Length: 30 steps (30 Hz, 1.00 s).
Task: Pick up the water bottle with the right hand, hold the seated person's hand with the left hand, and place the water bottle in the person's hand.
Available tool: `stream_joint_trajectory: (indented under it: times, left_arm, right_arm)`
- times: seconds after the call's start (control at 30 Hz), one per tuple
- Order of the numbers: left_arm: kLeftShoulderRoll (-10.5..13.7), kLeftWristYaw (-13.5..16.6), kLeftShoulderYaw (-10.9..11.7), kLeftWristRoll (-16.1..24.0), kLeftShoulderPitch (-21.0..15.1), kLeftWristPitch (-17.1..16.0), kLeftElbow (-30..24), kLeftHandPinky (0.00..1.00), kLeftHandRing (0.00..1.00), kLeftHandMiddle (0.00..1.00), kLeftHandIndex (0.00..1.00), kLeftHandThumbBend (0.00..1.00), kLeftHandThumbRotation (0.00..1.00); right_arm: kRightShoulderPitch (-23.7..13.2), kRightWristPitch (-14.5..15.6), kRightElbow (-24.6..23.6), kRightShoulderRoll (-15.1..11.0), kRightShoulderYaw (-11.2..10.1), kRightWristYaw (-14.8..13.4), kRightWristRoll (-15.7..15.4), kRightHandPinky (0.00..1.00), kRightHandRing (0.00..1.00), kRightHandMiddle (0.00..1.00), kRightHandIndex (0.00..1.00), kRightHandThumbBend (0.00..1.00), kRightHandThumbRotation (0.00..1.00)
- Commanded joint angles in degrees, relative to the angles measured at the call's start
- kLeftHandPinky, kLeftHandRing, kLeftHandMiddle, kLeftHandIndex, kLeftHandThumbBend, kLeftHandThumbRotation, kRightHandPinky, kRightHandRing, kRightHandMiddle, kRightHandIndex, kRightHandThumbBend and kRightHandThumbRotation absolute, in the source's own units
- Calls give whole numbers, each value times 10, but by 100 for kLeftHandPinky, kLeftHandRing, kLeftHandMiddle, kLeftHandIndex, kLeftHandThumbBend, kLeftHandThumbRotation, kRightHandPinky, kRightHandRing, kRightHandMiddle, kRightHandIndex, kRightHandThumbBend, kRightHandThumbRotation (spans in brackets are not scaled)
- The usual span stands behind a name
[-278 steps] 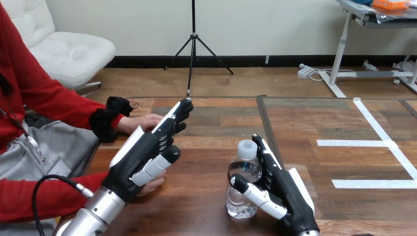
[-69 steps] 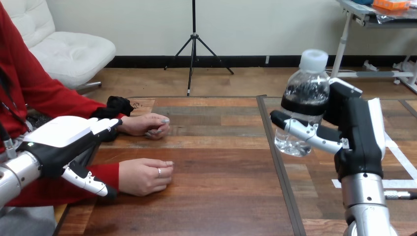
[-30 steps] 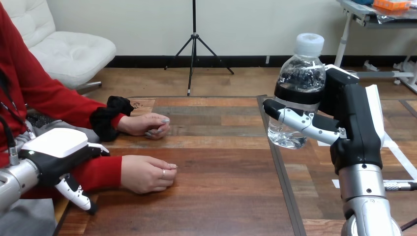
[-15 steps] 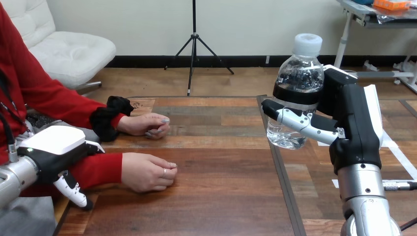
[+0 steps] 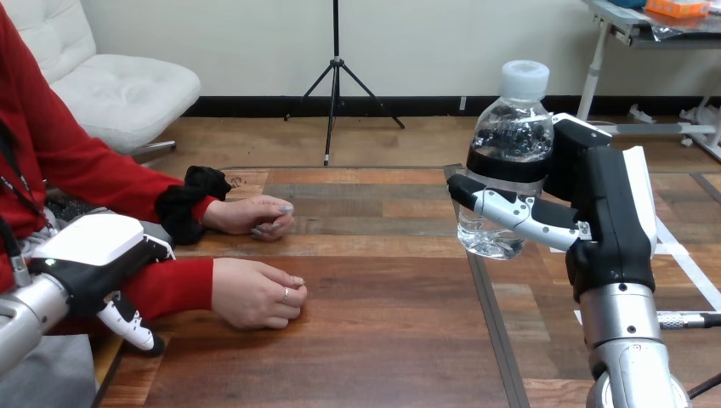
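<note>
Head view: water bottle (image 5: 508,153) farther right

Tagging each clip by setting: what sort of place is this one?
Probably a staged robot test setup, not a home: white tape marks on the wooden table, the person's nearer hand resting at its left side, and the robot's right hand holding a water bottle up above it.

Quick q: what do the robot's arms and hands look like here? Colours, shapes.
Silver cylinders: left forearm, right forearm. The left robot hand is black with a white shell on its back. The right robot hand is black with a white shell and a jointed white-and-black thumb.
</note>
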Motion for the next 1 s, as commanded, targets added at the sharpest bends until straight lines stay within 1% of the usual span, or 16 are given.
stream_joint_trajectory:
  times: [0.0,0.03,0.17,0.37,0.53,0.63,0.77,0.97]
  left_arm:
    - [-13,21,-5,-11,-44,6,12,52,54,58,60,94,19]
    - [-14,24,-6,-10,-45,8,13,50,53,57,59,92,18]
    - [-22,30,-9,-12,-46,12,19,47,51,55,56,89,17]
    - [-32,38,-4,-21,-46,11,27,40,45,50,51,86,15]
    - [-39,66,-5,-23,-45,8,30,36,41,47,48,85,14]
    - [-43,73,-3,-26,-46,5,33,33,39,45,46,84,14]
    - [-44,71,-1,-36,-46,3,33,31,38,44,45,82,15]
    - [-44,80,2,-47,-43,-4,32,30,37,43,44,81,15]
  right_arm:
    - [-28,-6,-30,4,4,2,3,26,33,49,48,78,0]
    - [-28,-6,-30,4,4,2,3,26,33,49,48,78,0]
    - [-28,-6,-30,4,6,2,0,26,33,49,48,78,0]
    - [-28,-7,-27,7,9,5,6,25,33,49,48,78,0]
    - [-28,-9,-22,6,15,7,3,25,33,49,49,79,0]
    - [-27,-12,-19,6,19,8,1,26,33,49,49,79,0]
    - [-26,-12,-15,7,25,7,-5,26,34,49,50,79,0]
    - [-27,-26,2,5,34,6,-10,27,35,50,50,79,0]
